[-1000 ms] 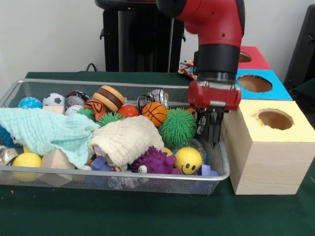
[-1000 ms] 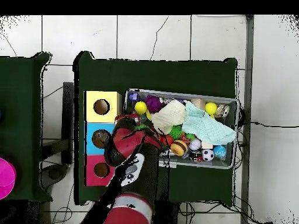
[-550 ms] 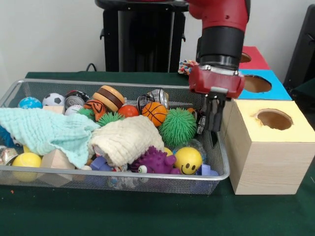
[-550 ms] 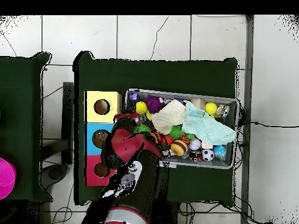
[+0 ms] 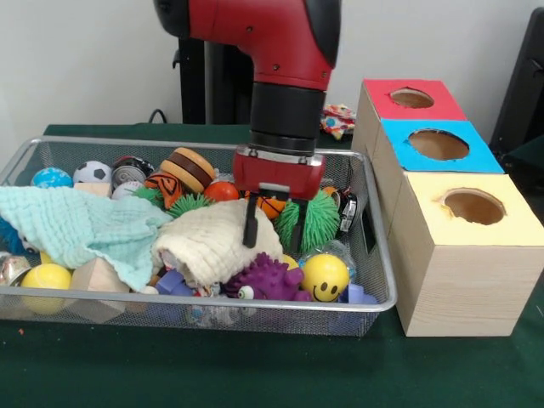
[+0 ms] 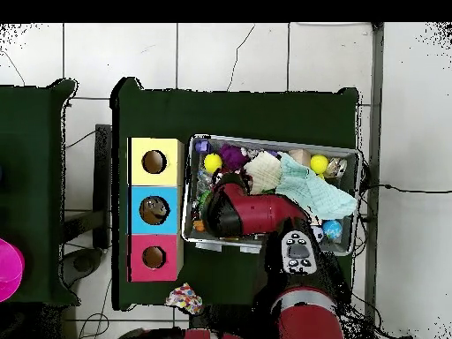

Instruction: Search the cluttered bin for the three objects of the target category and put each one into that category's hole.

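- Now the wire bin [image 5: 374,255] is sitting on the green table [image 5: 255,374], crammed with toys and two cloths.
- Beside it, three boxes are standing in a row, with yellow [image 5: 473,206], blue [image 5: 439,144] and red [image 5: 411,98] holes.
- Hanging over the bin's middle, the gripper [image 5: 274,236] is spreading its jaws apart, holding nothing, one finger in front of the green spiky ball [image 5: 316,223] and the other over the cream cloth [image 5: 212,242].
- Just behind it, the small basketball [image 5: 270,206] is lying half hidden.

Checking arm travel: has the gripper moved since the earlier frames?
Yes. The gripper has moved from beside the yellow box leftward in the front view, over the bin.
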Motion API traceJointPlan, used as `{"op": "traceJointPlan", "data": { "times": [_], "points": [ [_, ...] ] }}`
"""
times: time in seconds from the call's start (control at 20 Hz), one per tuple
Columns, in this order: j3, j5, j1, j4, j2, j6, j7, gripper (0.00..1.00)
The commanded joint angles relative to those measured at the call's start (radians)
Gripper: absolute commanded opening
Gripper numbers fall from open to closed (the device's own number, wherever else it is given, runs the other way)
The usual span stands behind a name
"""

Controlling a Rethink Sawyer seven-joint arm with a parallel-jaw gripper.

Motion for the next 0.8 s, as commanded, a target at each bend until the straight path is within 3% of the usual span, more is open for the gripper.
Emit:
{"op": "traceJointPlan", "data": {
  "times": [0.05,0.3,0.5,0.65,0.8],
  "points": [
    [0.188,0.033,-0.019,0.099,0.043,0.152,0.073,1.0],
    [0.28,0.031,-0.092,0.09,0.112,0.203,0.031,1.0],
    [0.306,0.011,-0.102,0.133,0.069,0.181,0.038,1.0],
    [0.31,-0.027,-0.099,0.167,0.024,0.103,0.054,1.0],
    [0.313,-0.035,-0.101,0.172,0.037,0.07,0.064,1.0]
  ]
}}
